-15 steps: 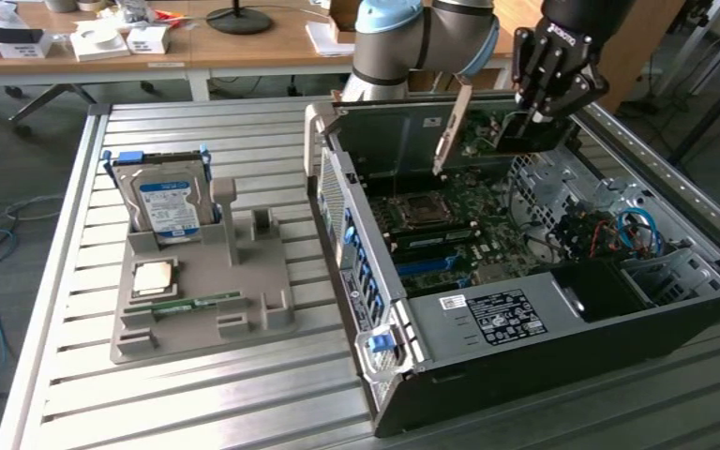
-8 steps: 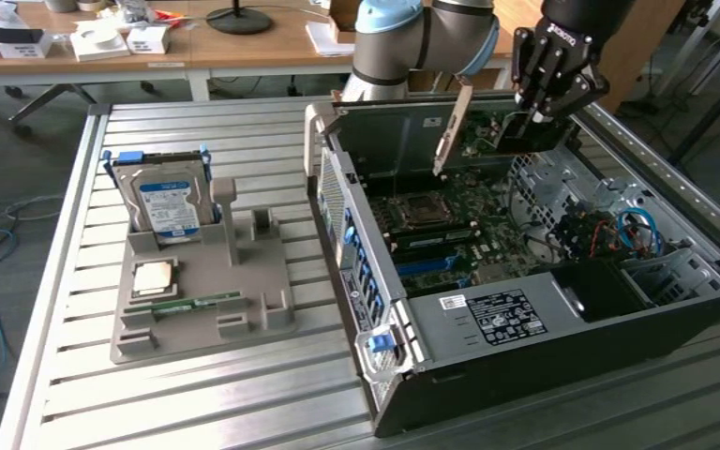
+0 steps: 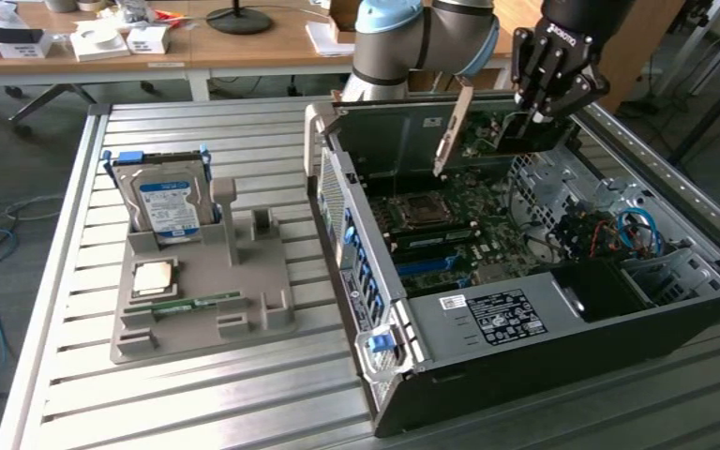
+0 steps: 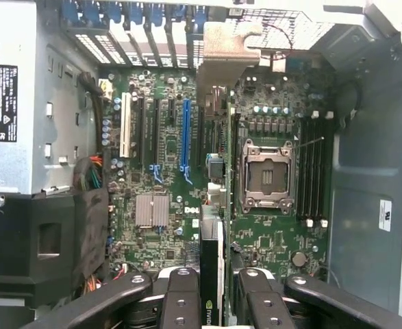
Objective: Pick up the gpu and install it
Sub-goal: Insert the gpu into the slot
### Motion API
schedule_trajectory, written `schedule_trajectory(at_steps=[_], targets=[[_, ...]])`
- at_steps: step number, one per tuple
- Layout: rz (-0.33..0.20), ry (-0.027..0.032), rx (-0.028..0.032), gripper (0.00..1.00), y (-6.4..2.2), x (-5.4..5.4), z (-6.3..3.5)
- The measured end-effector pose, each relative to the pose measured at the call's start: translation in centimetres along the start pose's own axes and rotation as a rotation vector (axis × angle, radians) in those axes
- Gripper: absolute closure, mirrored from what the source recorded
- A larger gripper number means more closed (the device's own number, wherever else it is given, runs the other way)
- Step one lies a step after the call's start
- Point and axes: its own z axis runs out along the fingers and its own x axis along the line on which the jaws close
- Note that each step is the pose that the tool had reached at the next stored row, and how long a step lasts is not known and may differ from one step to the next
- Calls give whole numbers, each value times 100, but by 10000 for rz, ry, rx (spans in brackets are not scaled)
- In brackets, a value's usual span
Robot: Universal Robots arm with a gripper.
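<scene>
1. The hand (image 3: 538, 120) is clamped on the gpu (image 3: 457, 127), upper right of the exterior frame, above the open case (image 3: 392, 394).
2. Best held upright, card edge squared over the blue slot (image 4: 185, 133).

The gpu (image 3: 505, 136) is clamped between the fingers (image 4: 180, 301), standing on edge in the air. In the wrist view it appears edge-on as a thin dark card with a green logo on the rim right between the fingers. Its narrow pale metal bracket (image 3: 454, 127) slants downward just beside the fingers.
</scene>
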Motion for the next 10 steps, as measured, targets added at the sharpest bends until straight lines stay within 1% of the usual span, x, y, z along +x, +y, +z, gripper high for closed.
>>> schedule_trajectory(at_steps=[6, 10], targets=[[-578, 24, -8, 74, 1, 0, 6], [-1153, 46, -15, 74, 1, 0, 11]])
